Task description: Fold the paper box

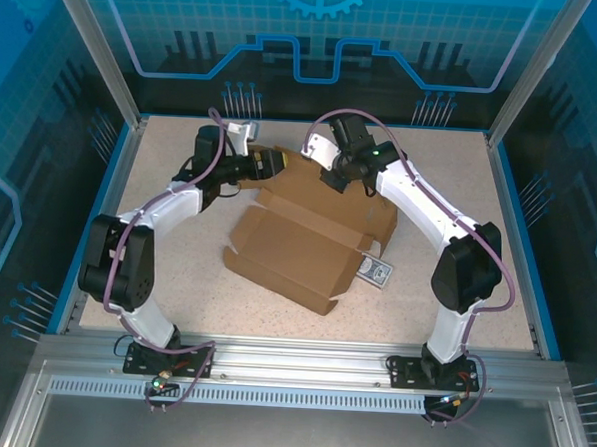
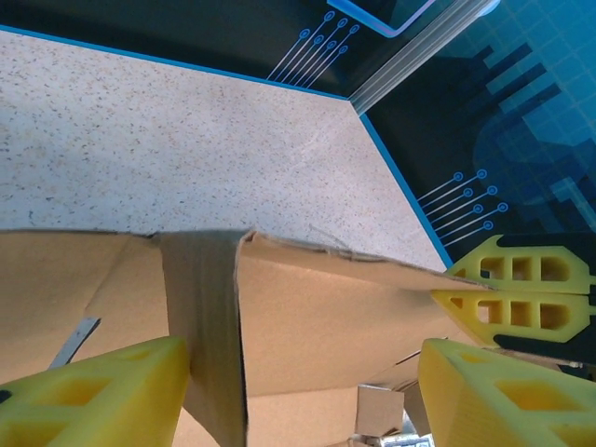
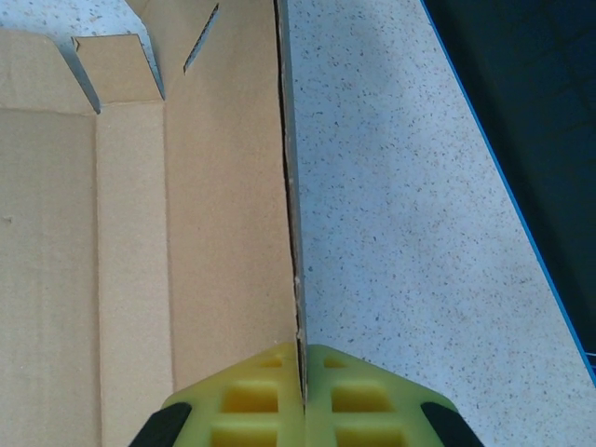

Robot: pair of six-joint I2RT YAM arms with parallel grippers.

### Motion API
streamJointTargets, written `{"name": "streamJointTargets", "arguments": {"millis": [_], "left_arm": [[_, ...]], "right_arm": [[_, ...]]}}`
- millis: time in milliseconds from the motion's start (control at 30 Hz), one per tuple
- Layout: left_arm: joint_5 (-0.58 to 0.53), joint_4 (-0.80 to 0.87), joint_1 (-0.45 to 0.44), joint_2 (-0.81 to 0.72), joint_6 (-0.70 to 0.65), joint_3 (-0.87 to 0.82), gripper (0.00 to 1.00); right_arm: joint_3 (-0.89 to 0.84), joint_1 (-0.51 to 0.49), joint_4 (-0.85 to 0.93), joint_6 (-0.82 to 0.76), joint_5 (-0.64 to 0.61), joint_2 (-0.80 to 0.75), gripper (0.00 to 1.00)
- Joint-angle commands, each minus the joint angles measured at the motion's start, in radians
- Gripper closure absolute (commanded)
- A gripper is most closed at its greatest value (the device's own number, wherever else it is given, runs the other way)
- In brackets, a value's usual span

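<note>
The paper box [image 1: 297, 248] is a brown cardboard die-cut lying half-formed in the middle of the table, its lid panel flat toward the front. At the box's back edge, my right gripper [image 1: 333, 177] is shut on the top edge of a raised wall [image 3: 223, 186], the cardboard pinched between its yellow fingers [image 3: 303, 358]. My left gripper [image 1: 272, 162] is at the back left corner. It stands open [image 2: 303, 363], straddling an upright side flap [image 2: 200, 326] that lies close to its left finger [image 2: 102, 391]. The right gripper [image 2: 456, 287] grips the far end of that wall [image 2: 335, 317].
A small blue-and-white card [image 1: 376, 272] lies on the table just right of the box. Speckled table [image 1: 175, 277] is bordered by a blue rim and aluminium posts. Bare tabletop lies to the right of the held wall [image 3: 419, 233] and behind the box [image 2: 186, 140].
</note>
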State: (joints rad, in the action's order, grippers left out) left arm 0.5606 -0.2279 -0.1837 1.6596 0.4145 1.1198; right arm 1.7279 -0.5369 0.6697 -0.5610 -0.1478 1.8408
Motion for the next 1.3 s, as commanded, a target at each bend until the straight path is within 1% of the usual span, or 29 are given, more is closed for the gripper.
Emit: {"name": "streamJointTargets", "arguments": {"millis": [0,100,267,400,467,600,733,867,1067,1167,1267], "left_arm": [[-0.051,0.037,0.017,-0.059,-0.027,-0.03,0.31],[-0.085,0.056,0.037,-0.085,-0.031,-0.054,0.27],[-0.126,0.074,0.066,-0.148,-0.04,-0.105,0.25],[-0.227,0.12,0.088,-0.202,-0.035,-0.137,0.23],[-0.286,0.144,0.101,-0.221,-0.023,-0.147,0.22],[-0.356,0.163,0.139,-0.233,0.013,-0.158,0.21],[-0.404,0.214,0.179,-0.203,0.052,-0.133,0.19],[-0.415,0.219,0.211,-0.164,0.078,-0.122,0.19],[-0.43,0.283,0.237,-0.057,0.058,-0.037,0.19],[-0.426,0.307,0.239,-0.007,0.047,0.006,0.19],[-0.424,0.323,0.239,0.04,0.034,0.048,0.2]], "right_arm": [[0.015,-0.011,-0.037,-0.036,-0.037,0.014,1.0],[0.013,-0.012,-0.045,-0.067,-0.061,0.013,1.0],[0.016,-0.018,-0.051,-0.108,-0.119,0.02,1.0],[0.004,-0.03,-0.079,-0.136,-0.182,0.025,1.0],[-0.019,-0.041,-0.119,-0.159,-0.221,0.024,1.0],[-0.074,-0.061,-0.221,-0.229,-0.298,0.021,1.0],[-0.157,-0.073,-0.362,-0.306,-0.349,0.006,1.0],[-0.265,-0.077,-0.528,-0.378,-0.371,-0.018,1.0],[-0.399,-0.09,-0.766,-0.499,-0.416,-0.025,1.0],[-0.426,-0.094,-0.829,-0.533,-0.431,-0.015,1.0],[-0.426,-0.093,-0.839,-0.534,-0.432,-0.009,1.0]]}}
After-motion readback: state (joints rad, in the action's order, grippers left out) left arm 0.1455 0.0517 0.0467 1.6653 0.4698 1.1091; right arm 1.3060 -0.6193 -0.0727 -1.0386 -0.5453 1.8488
